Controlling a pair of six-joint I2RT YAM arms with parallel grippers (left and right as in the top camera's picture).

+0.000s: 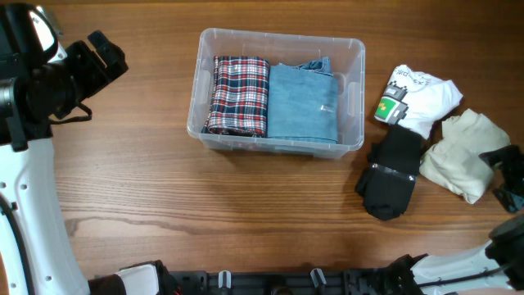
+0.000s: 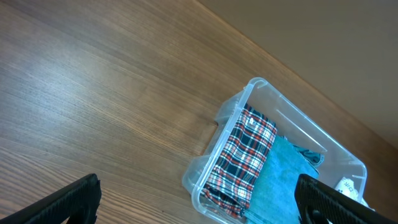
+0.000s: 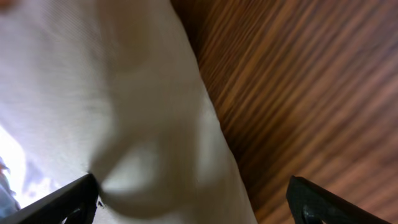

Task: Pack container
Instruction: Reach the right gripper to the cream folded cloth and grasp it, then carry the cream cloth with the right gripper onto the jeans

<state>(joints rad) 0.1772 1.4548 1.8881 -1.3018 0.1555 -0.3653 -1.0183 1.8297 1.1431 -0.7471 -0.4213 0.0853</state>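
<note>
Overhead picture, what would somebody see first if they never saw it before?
The clear container in the upper middle of the table, with a folded red plaid cloth and a folded blue cloth side by side inside. Next, the loose heap to its right: a white shirt, a black garment and a cream cloth.

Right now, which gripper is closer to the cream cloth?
Right. The right gripper is at the edge of the cream cloth, fingers spread over it; the left gripper is across the table, beyond the container.
</note>
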